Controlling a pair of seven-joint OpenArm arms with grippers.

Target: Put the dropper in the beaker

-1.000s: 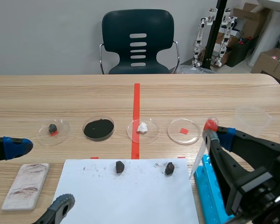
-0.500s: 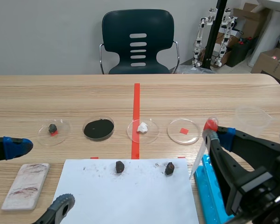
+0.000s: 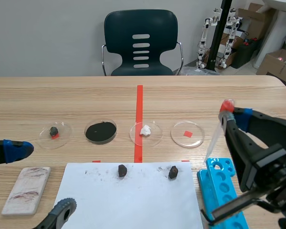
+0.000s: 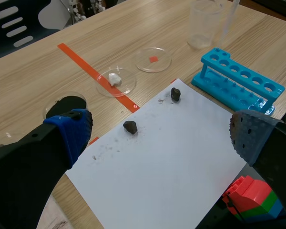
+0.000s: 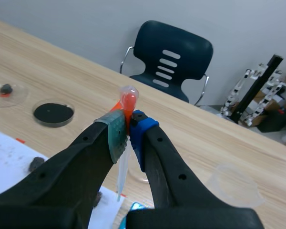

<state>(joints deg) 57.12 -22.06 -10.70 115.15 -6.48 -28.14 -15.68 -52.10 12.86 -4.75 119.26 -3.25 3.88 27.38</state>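
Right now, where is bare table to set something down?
Free: the tabletop beyond the petri dishes, and the white paper nearer than its two rocks. Crowded: around the test-tube rack, beaker and right gripper holding the dropper.

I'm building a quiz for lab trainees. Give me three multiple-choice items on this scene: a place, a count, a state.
1. The dropper is: A. in the left gripper B. on the white paper C. in the right gripper
2. How many petri dishes stand beyond the white paper? A. two B. four C. six
3. The left gripper is: A. open B. shut on nothing C. shut on the dropper
Answers: C, it clamps the stem under the red bulb; B, four stand in a row; A, its fingers stand wide apart.
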